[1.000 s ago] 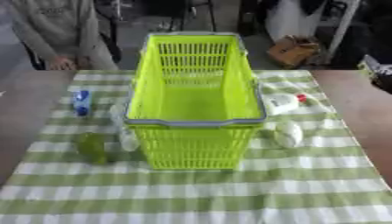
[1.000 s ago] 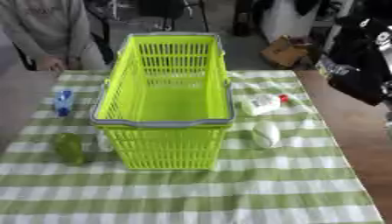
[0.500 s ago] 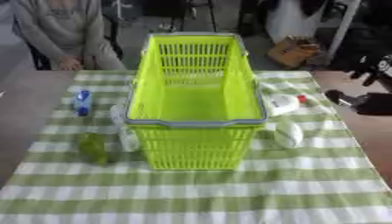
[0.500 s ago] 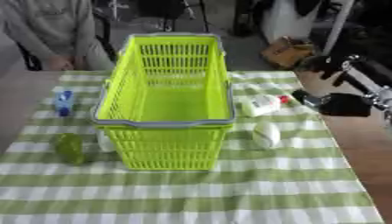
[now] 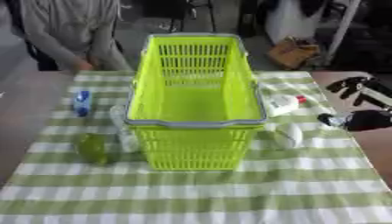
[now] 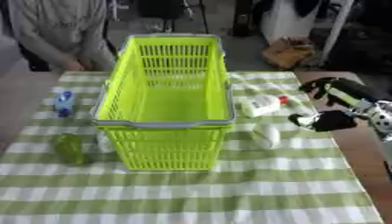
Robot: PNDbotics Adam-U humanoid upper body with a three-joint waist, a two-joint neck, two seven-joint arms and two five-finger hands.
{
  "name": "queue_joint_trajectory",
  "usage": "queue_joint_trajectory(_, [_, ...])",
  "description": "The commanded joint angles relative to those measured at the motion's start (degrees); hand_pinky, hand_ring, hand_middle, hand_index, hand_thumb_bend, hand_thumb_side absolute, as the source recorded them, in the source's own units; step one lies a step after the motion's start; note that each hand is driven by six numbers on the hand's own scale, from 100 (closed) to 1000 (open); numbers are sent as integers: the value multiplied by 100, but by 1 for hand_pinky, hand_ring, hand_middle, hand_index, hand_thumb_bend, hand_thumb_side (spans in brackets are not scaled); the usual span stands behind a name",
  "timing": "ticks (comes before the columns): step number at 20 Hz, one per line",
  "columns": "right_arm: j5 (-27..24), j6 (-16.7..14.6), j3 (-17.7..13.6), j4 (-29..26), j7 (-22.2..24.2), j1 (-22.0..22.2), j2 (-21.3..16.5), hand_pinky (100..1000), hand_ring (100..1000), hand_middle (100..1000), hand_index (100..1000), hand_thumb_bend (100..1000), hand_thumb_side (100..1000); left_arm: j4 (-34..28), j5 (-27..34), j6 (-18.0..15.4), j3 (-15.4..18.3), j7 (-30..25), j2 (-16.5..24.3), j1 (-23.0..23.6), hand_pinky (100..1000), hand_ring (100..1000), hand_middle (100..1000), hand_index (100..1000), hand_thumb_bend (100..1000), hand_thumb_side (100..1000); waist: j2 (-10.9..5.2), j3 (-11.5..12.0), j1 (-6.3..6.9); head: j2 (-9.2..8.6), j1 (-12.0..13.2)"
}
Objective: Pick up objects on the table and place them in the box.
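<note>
A lime-green mesh basket (image 5: pixel 195 124) with a grey rim stands in the middle of the green-checked cloth, and nothing shows inside it. Right of it lie a white bottle with a red cap (image 5: pixel 281 104) and a white oval thing (image 5: pixel 288 135). On the basket's left are a blue bottle (image 5: pixel 82 103), a green rounded thing (image 5: pixel 92 148) and a clear thing (image 5: pixel 120 130) against the basket wall. My right hand (image 6: pixel 330 120) hovers open at the right edge, fingers spread, just right of the two white things and touching neither. My left hand shows in no view.
The brown table (image 5: pixel 30 100) shows bare beyond the cloth on both sides. A cardboard box (image 5: pixel 291 52) sits on the floor behind the table. The front of the cloth (image 5: pixel 199 197) carries no objects.
My right hand has come in from the right edge and moved left, lower toward the white bottle and the white oval thing. The objects have not moved.
</note>
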Motion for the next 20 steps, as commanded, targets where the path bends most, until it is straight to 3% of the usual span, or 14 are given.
queue_joint_trajectory(1, [321, -126, 120, 304, -12, -225, 17, 685, 798, 865, 912, 517, 456, -50, 17, -7, -10, -17, 118, -64, 582, 778, 691, 758, 233, 1000, -61, 9, 7, -50, -26])
queue_joint_trajectory(11, [564, -585, 606, 1155, 166, -633, 399, 687, 794, 871, 900, 514, 439, -48, 35, -11, -24, -35, 113, -64, 581, 778, 691, 758, 232, 1000, -57, 35, 25, -32, -40])
queue_joint_trajectory(20, [778, -894, 812, 1539, 242, -775, 617, 689, 793, 877, 896, 511, 436, -46, 48, -15, -31, -45, 107, -62, 581, 778, 691, 759, 231, 1000, -62, 30, 36, -31, -50])
